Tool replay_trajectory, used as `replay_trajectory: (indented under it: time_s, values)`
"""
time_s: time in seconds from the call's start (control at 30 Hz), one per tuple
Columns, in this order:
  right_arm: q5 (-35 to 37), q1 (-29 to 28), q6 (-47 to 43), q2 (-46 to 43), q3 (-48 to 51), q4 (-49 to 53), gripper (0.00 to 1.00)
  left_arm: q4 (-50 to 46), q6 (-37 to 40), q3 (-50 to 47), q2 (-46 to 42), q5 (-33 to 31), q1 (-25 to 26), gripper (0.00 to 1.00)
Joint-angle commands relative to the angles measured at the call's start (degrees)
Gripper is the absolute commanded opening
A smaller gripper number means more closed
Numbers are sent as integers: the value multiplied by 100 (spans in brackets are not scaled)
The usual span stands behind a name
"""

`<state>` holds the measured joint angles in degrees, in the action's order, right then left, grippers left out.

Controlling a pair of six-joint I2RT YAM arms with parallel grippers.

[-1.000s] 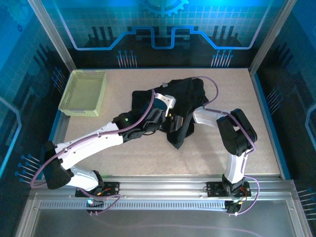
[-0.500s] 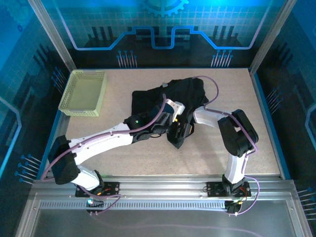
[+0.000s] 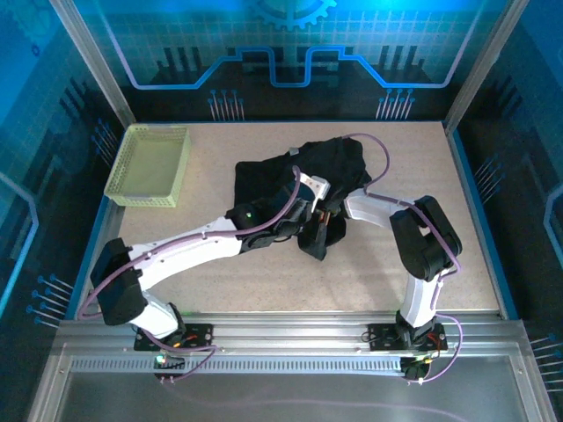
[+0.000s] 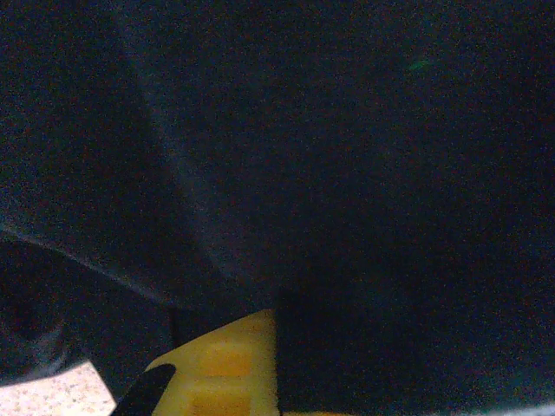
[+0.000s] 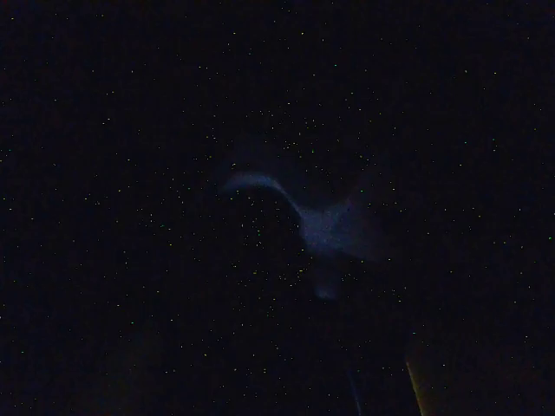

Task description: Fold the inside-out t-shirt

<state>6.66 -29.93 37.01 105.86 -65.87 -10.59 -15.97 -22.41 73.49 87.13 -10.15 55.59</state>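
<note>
Left gripper (image 3: 322, 220) snaps closed, and that is the change: a moment ago its jaws stood apart over the black t-shirt (image 3: 303, 167), and now they are fully together, high over the near fold of the cloth. The left arm (image 3: 185, 251) has also slid right and a little farther in across the table (image 3: 264, 281). From the left wrist, dark fabric hangs close over everything, with one yellow finger pad (image 4: 227, 368) poking out beneath it. Whether any cloth is really pinched between the pads I cannot tell. The shirt sits bunched in the middle of the table toward the far side, nowhere near flat, with a short tail drooping toward the near edge. The right gripper (image 3: 338, 214) is pushed into the same heap from the right, and its wrist view is almost black, so how its jaws stand I cannot tell. The basket (image 3: 149, 164) sits far left, well apart. In my judgement this is a fresh grab for spreading the shirt out, with the folding proper not yet begun.
</note>
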Motion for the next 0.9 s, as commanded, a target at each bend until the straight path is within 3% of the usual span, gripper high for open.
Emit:
replay_trajectory:
  time_s: [0.0,0.13,0.3,0.43,0.57,0.73,0.87]
  values:
    - [130,-13,-194,66,-233,-60,75,-96,183,728,-490,65,422,0]
    - [75,-69,-276,186,-203,-438,75,0,369,1346,-534,288,932,0]
    - [199,-268,-468,150,-1,-1050,75,-16,227,2187,-142,1002,1028,0]
    - [288,-454,-638,-24,389,-1498,76,-325,370,2801,228,1076,1018,0]
    - [217,-620,-744,-50,610,-1389,76,-615,492,3262,522,1126,1004,0]
    - [240,-595,-492,396,540,-1126,76,-311,288,3466,779,2025,1084,0]
    - [107,-475,-302,716,102,-900,78,-395,210,4157,1233,2510,1322,0]
